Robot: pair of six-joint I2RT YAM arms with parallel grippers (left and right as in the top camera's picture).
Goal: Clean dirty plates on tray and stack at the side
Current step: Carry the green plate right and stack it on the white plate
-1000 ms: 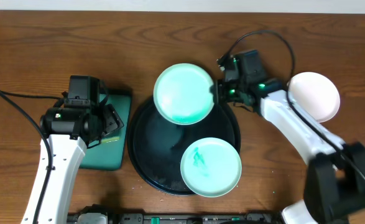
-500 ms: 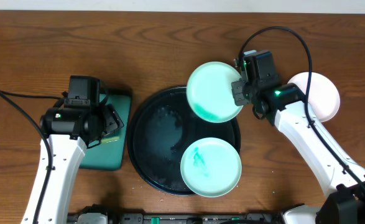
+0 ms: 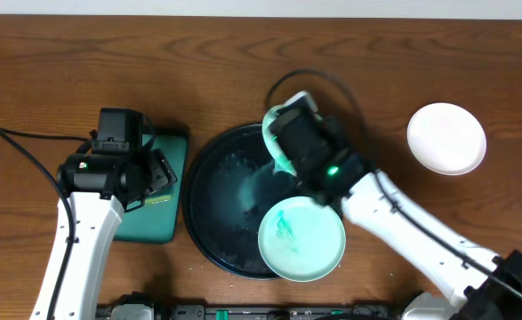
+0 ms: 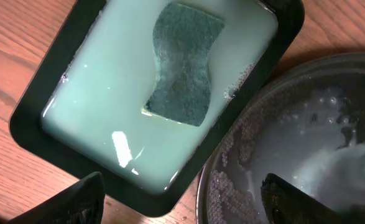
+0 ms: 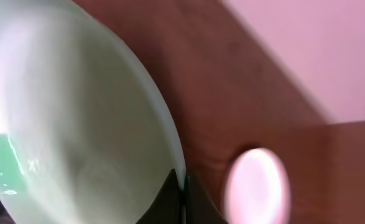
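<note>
The plates (image 3: 301,238) sit around the tray (image 3: 220,204), the largest thing on the table: a glossy black round with a raised rim, wet and beaded with bubbles in the left wrist view. At its 9 o'clock, just beside it, lies the rectangular teal tray (image 3: 163,222), filled with milky liquid. The left gripper (image 4: 182,186) hovers over it with jaws spread wide and nothing between them.

The right arm reaches across the black tray, and the right gripper (image 5: 182,190) is pinched onto the rim of one mint-green plate (image 5: 76,124), which is tilted steeply near the tray's 12 o'clock. The second mint-green plate lies flat at the tray's 5 o'clock, with a teal smear (image 3: 284,228) on its face. The white plate (image 3: 446,138) rests on the table well apart, out at 2 o'clock. The sponge (image 4: 182,62) lies in the liquid, untouched.

The plates look rigid, light and glazed, so probably slippery when wet and breakable if dropped. The thin rim is the only sensible hold, and a grip at one edge may let a tilted plate pivot.
</note>
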